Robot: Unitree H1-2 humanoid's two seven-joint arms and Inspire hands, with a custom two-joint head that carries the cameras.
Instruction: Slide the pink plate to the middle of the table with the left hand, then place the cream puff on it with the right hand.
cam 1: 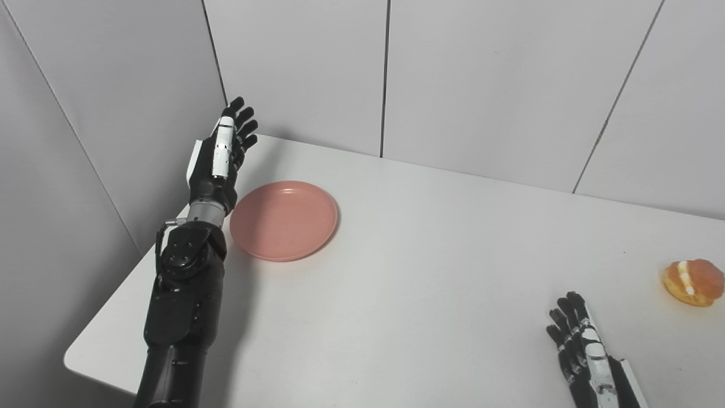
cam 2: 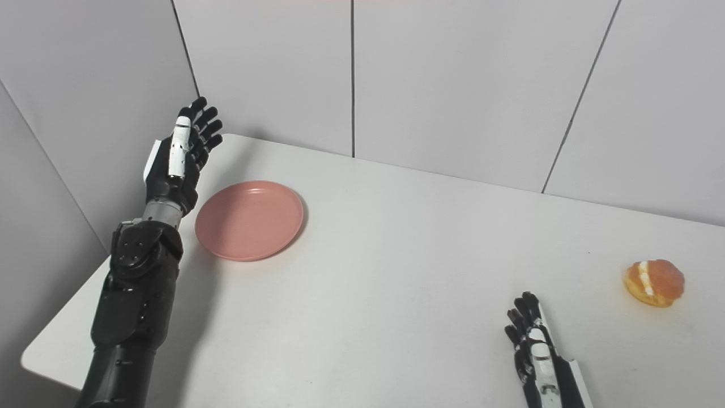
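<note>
Right hand: nearest of all, the right hand (cam 1: 586, 354) lies low at the table's front edge, fingers spread and holding nothing; it is waiting, by the look of it
Cream puff: the cream puff (cam 1: 694, 282) sits on the bare top near the right side, a little beyond that hand and apart from it; golden shell with a white seam of filling (soft stuff, I'd guess, and easily crushed); best taken lightly by the firm sides, away from the cream
Plate: the pink plate (cam 2: 249, 220) lies flat toward the far left corner, well off the middle; shallow, stiff, likely light, and it should slide readily on so smooth a top; a push on the left rim ought to move it
Left hand: the left hand (cam 2: 178, 156) stands upright just beside the plate's left rim, fingers slightly bent and spread, grasping nothing; whether it touches the rim I cannot tell
Table: the table (cam 1: 430, 283) is white, matte and smooth
Room: plain grey wall panels (cam 1: 481, 79) close behind and at the left, with thin dark seams
</note>
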